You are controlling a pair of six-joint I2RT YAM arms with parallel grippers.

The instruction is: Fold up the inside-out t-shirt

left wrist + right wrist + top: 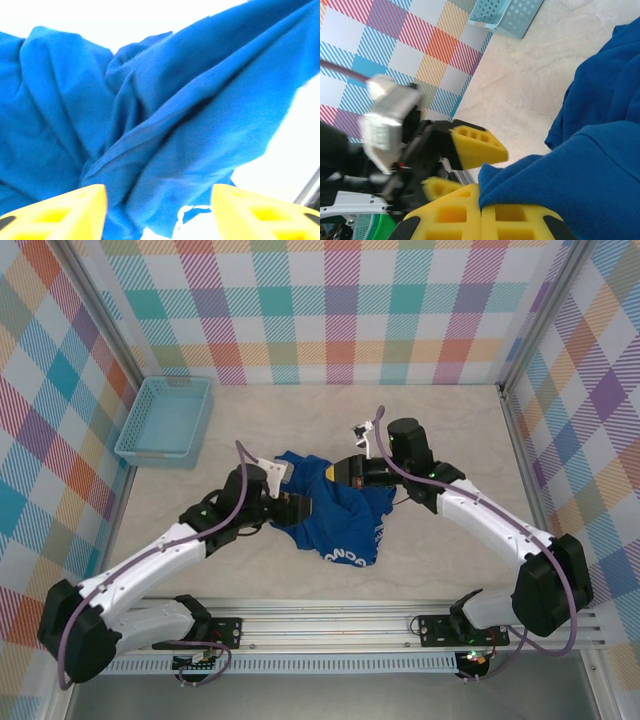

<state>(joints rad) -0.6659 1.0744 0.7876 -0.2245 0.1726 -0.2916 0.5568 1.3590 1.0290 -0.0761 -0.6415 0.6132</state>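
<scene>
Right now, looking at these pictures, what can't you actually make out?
Top view: t-shirt print, too small, partly folded under.
Left wrist view: everything behind the cloth, washed out white.
Right wrist view: right gripper tips, partly covered by cloth.

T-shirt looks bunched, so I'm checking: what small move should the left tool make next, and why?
Probably close the left tool on the fold between its parted fingers: the t-shirt lies crumpled, and the right tool is shut on another edge, so both could spread it.
</scene>
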